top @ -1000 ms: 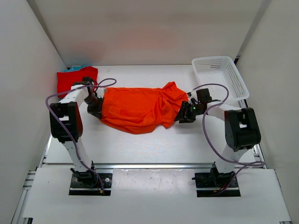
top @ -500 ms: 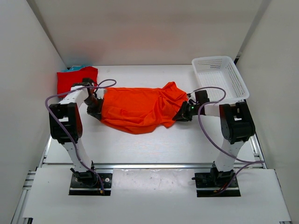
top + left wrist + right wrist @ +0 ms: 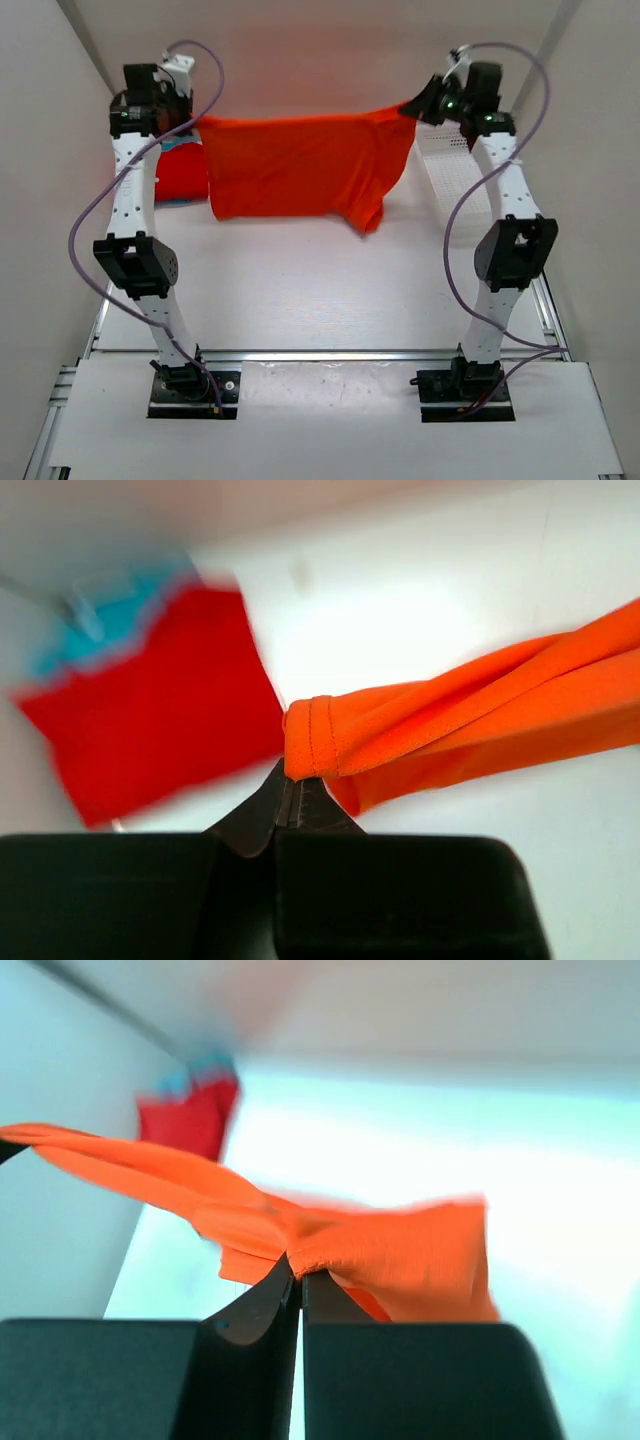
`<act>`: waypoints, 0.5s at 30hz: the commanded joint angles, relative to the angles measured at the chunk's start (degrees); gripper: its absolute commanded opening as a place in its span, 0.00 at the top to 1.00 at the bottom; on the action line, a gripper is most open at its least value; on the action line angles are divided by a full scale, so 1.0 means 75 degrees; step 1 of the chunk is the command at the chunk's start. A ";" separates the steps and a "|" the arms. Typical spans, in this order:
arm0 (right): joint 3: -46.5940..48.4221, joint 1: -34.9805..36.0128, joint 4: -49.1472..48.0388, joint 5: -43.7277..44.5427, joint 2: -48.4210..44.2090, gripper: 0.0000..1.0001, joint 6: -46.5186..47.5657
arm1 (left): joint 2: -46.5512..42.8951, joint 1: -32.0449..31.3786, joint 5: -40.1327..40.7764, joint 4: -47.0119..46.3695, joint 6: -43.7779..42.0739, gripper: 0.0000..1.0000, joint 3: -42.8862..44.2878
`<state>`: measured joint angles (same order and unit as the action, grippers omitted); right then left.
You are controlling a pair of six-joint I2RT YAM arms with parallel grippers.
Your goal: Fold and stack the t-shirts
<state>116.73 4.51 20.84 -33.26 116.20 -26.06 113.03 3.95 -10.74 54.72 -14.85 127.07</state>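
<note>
While both arms reach high, the orange t-shirt (image 3: 300, 165) hangs spread between them in the air, starting just left of the white mesh basket (image 3: 445, 170) and running away from it. The right gripper (image 3: 412, 108) is clenched on the shirt's top corner nearest the basket. The left gripper (image 3: 197, 123) is clenched on the hemmed corner farthest from it. One sleeve droops at the basket side. Well left of the basket, beyond the hanging shirt, lies the red t-shirt (image 3: 182, 178), with the teal-blue t-shirt (image 3: 176, 147) showing at its edges

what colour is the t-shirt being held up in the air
Orange; the t-shirt shows best in the top external view.
</note>
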 commanded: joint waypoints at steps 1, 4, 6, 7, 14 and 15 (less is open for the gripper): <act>0.0879 -0.0332 0.0690 0.0626 -0.0866 0.99 0.0369 | -0.0702 0.0212 0.0051 -0.0604 0.0199 1.00 0.1080; -0.0335 -0.0321 0.0726 0.0871 -0.1907 1.00 0.0498 | -0.1381 0.0107 -0.0348 -0.0674 0.0036 1.00 0.0018; -0.1626 -0.0169 0.0423 0.1151 -0.2668 1.00 0.0697 | -0.1921 0.0013 -0.0244 -0.0885 -0.0047 1.00 -0.1582; -0.2570 -0.0006 0.0235 0.1327 -0.3288 1.00 0.0802 | -0.2201 -0.0033 -0.0197 -0.1002 -0.0082 1.00 -0.1950; -0.6746 0.0639 0.0642 0.1844 -0.5495 1.00 0.0873 | -0.3573 0.0236 0.0201 -0.0606 -0.0492 1.00 -0.5511; -0.7006 0.0791 0.0968 0.1949 -0.5625 1.00 0.0862 | -0.3737 0.0178 0.0388 -0.0396 -0.0608 1.00 -0.6061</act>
<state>69.01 8.67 23.09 -22.57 78.00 -21.32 89.89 4.69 -12.03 47.16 -16.40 88.58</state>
